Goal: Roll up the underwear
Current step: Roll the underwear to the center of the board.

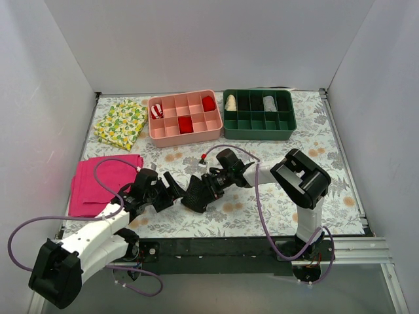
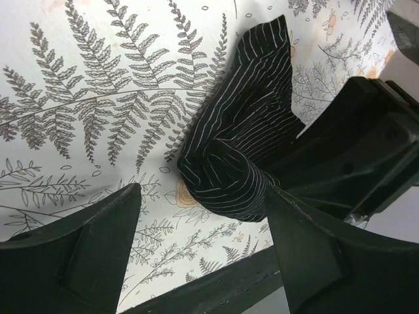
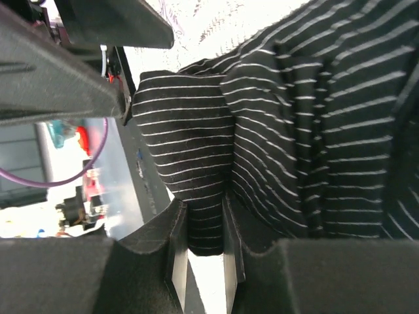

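Observation:
The underwear (image 1: 196,191) is black with thin white stripes, bunched and partly folded on the floral table cover near the front middle. In the left wrist view it (image 2: 236,163) lies just beyond my open left gripper (image 2: 203,216), whose fingers touch nothing. My left gripper (image 1: 171,188) sits just left of the cloth. My right gripper (image 1: 213,185) is shut on a fold of the underwear (image 3: 203,163); the fold sits pinched between its fingers (image 3: 175,248) at the cloth's right side.
A folded magenta-pink cloth (image 1: 98,183) lies at the left edge, a yellow lemon-print cloth (image 1: 121,123) behind it. A pink divided tray (image 1: 184,118) and a green divided tray (image 1: 258,114) with rolled items stand at the back. White walls enclose the table.

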Action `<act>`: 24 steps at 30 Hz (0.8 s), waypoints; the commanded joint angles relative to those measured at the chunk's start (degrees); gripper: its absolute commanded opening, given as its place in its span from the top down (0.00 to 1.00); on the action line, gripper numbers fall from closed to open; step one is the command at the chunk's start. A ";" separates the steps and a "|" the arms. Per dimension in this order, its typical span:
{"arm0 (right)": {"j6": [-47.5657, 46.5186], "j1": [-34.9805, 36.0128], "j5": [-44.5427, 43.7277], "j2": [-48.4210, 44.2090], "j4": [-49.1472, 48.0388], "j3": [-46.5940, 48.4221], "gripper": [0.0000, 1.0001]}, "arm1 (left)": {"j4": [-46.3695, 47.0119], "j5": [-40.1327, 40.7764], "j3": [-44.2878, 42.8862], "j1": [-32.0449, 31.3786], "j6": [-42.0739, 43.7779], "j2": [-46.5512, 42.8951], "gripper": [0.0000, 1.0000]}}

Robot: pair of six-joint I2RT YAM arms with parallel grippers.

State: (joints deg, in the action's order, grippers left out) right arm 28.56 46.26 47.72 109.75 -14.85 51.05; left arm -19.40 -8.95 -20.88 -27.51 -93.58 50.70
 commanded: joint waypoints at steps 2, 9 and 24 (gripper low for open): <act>1.06 -1.26 -3.25 3.18 5.01 0.72 0.88 | 4.80 -1.86 1.55 0.17 -0.81 0.27 0.26; 1.50 -1.26 -3.17 3.62 4.83 0.54 0.87 | 8.24 -2.39 2.08 -0.09 -2.22 3.61 0.32; 4.14 -0.91 -4.83 2.31 3.51 0.54 0.86 | 11.48 1.30 1.64 -5.18 -8.81 8.27 0.41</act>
State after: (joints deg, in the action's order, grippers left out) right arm 32.29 45.34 48.97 111.00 -14.24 51.64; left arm -8.78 -9.93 -18.68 -30.89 -100.12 57.87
